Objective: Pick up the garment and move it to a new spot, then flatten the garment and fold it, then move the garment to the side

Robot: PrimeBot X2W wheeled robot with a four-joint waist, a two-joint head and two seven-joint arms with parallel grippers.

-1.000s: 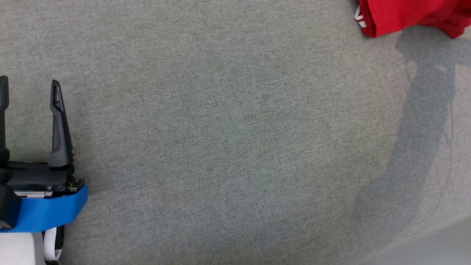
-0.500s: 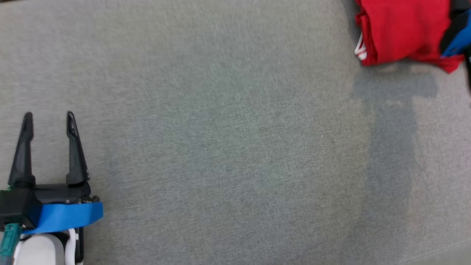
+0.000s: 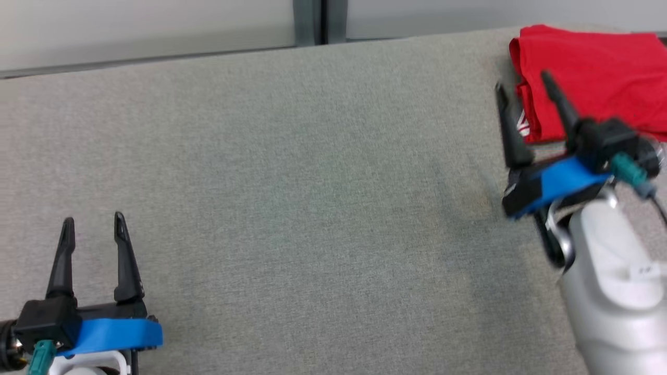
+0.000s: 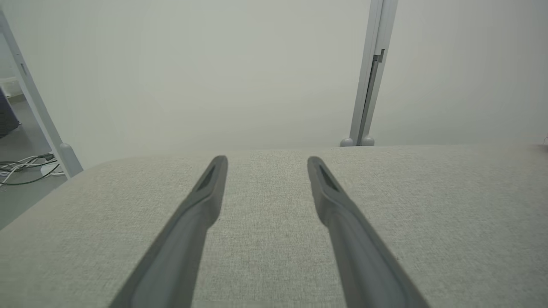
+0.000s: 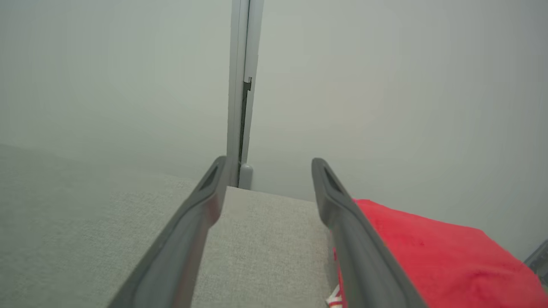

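As the red garment (image 3: 594,78) is already lying folded at the far right of the grey table (image 3: 312,182), I am judging that the step in hand is the last one, leaving the garment at the side. The right gripper (image 3: 522,82) is hovering at the garment's left edge with its jaws standing wide and holding nothing. One finger is showing over the bare table just left of the cloth and the other over the red cloth, but the gripper is well above the cloth and is not touching it. To do this step well, the gripper should be staying up while going back to the near side, so that no fingertip is catching the upper layer and opening the fold. The left gripper (image 3: 93,219) is hovering at the near left, well apart, also wide and empty. The garment is lying flat. Its long axis is seeming to run left to right along the far edge, although its right end is going out of the picture. Its thick folded edge is pointing left, with some white print showing at the near left corner.
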